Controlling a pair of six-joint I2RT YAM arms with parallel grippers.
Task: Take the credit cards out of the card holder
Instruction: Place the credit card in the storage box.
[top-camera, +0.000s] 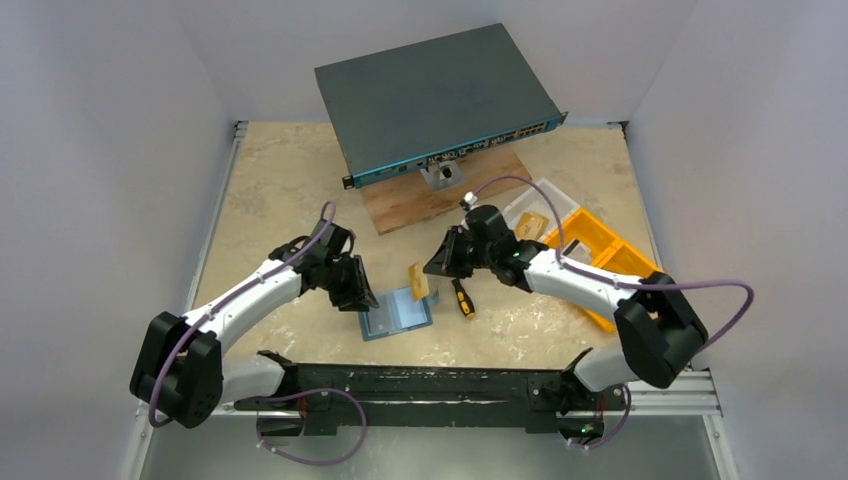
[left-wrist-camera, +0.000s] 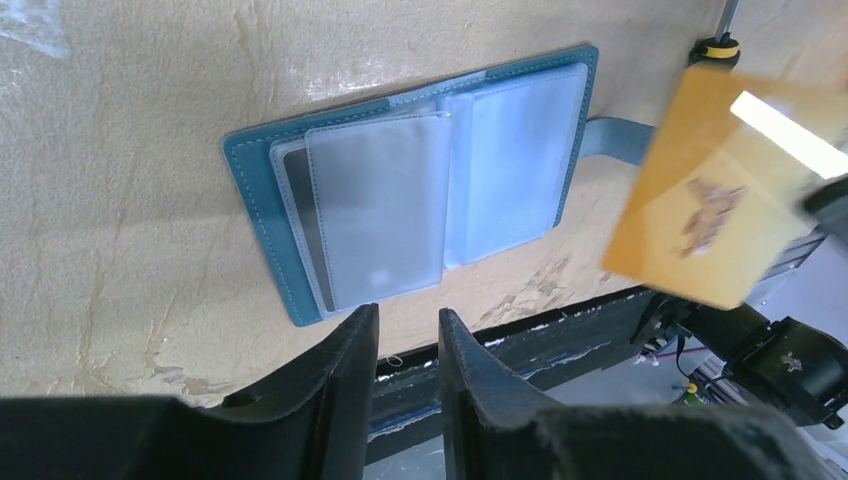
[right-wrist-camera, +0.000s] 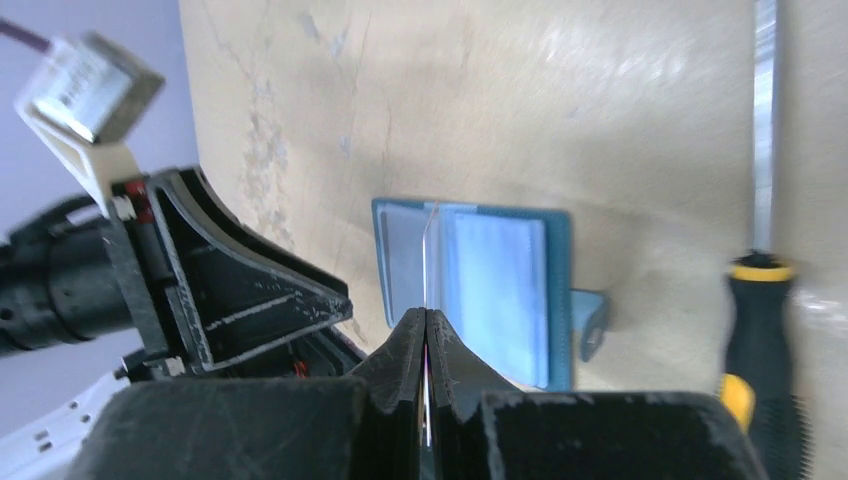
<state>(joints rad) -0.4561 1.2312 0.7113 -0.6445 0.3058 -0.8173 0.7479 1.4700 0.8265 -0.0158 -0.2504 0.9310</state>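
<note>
Beige tabletop (top-camera: 280, 180): one card holder (top-camera: 397, 314); right end effector (right-wrist-camera: 426, 330) pinching one card (left-wrist-camera: 715, 200); left one (left-wrist-camera: 408, 318) seemingly part-spread.

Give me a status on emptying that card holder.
Done: the card holder lies open on the table and one gold card is out of it. In hand: the right gripper is shut on that card, above the table; the left gripper hovers open and empty beside the holder. Left: set the card down; a grey card seems to sit in a left sleeve.
</note>
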